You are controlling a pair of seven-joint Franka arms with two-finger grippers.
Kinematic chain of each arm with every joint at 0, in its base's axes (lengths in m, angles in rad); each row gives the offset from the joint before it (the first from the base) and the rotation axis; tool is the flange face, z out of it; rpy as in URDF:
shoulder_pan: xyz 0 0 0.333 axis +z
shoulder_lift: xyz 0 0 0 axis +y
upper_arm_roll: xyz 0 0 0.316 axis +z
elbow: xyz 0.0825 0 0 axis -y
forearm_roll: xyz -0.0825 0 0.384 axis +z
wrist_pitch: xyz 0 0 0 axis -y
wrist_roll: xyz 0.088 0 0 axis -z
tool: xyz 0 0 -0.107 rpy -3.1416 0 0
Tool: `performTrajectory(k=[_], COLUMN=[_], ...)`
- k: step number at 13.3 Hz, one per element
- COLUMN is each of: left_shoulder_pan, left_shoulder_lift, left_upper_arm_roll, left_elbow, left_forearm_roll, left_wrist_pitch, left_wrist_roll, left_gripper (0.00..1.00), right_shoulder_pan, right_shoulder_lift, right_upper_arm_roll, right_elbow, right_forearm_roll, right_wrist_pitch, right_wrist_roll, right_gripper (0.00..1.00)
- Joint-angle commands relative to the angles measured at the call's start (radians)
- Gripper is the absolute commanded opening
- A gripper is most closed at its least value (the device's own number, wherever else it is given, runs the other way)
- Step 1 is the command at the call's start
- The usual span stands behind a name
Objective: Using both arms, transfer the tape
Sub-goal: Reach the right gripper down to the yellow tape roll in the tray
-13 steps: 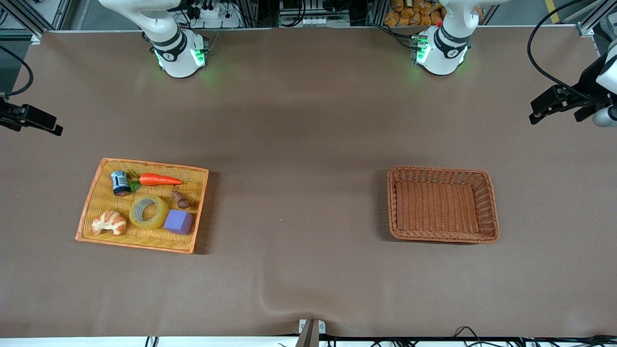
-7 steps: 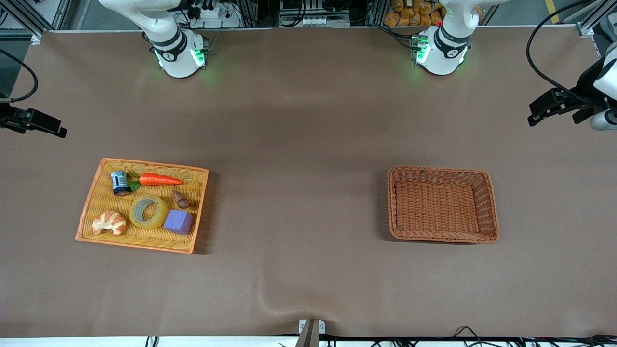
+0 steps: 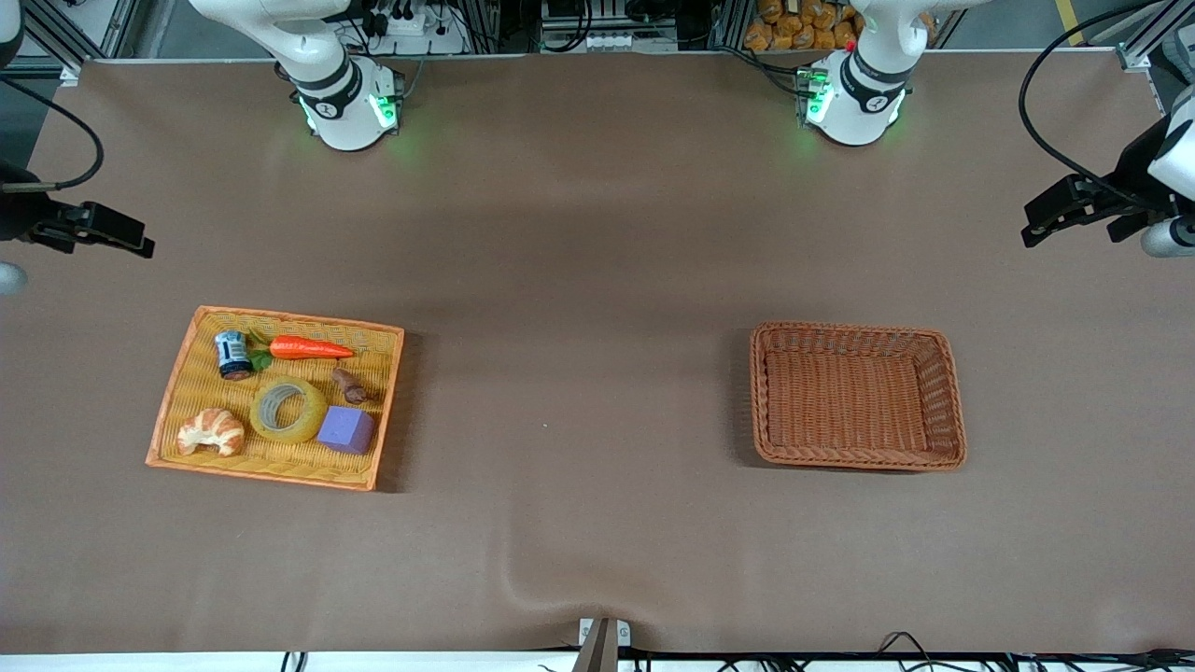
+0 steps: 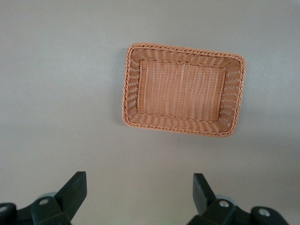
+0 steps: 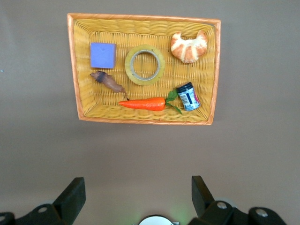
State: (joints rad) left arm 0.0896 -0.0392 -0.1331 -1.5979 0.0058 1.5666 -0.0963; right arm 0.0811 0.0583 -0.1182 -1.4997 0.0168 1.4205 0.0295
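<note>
The translucent yellow tape roll (image 3: 288,409) lies flat in a yellow wicker tray (image 3: 280,318) toward the right arm's end of the table, between a croissant (image 3: 211,431) and a purple cube (image 3: 345,429). It also shows in the right wrist view (image 5: 145,64). My right gripper (image 3: 142,247) hangs open and empty high over the table edge, apart from the tray; its jaws stand wide apart in the right wrist view (image 5: 138,187). My left gripper (image 3: 1030,231) is open and empty high over the left arm's end of the table, and shows in its own wrist view (image 4: 139,187).
An empty brown wicker basket (image 3: 953,401) stands toward the left arm's end, also seen in the left wrist view (image 4: 131,84). The yellow tray also holds a carrot (image 3: 310,348), a small jar (image 3: 231,355) and a brown piece (image 3: 350,385).
My right gripper has moved a little inward over the table from its edge. My left gripper has shifted only slightly. Nothing in the tray has moved.
</note>
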Motion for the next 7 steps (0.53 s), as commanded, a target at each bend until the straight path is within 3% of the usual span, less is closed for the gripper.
performTrajectory(k=[1,4,7], left_shoulder_pan=[0.010,0.010,0.010], left_shoulder_lift=[0.004,0.005,0.007], left_upper_arm_roll=[-0.005,-0.005,-0.005], left_elbow=[0.006,-0.002,-0.004], left_forearm_roll=[0.008,0.008,0.010], left_wrist_pitch=[-0.003,-0.002,-0.002], left_wrist_roll=[0.030,0.032,0.032], left_gripper=[1.00,1.00,1.00], right_shoulder_pan=[0.005,0.032,0.036], right_shoulder_lift=[-0.006,0.003,0.116], right_upper_arm_roll=[0.000,0.000,-0.001], right_elbow=[0.009,0.018,0.018], right_forearm_roll=[-0.012,-0.011,-0.014], right_wrist_pitch=[-0.009,-0.005,0.041], right_wrist_roll=[0.003,0.004,0.003], right_gripper=[1.00,1.00,1.00])
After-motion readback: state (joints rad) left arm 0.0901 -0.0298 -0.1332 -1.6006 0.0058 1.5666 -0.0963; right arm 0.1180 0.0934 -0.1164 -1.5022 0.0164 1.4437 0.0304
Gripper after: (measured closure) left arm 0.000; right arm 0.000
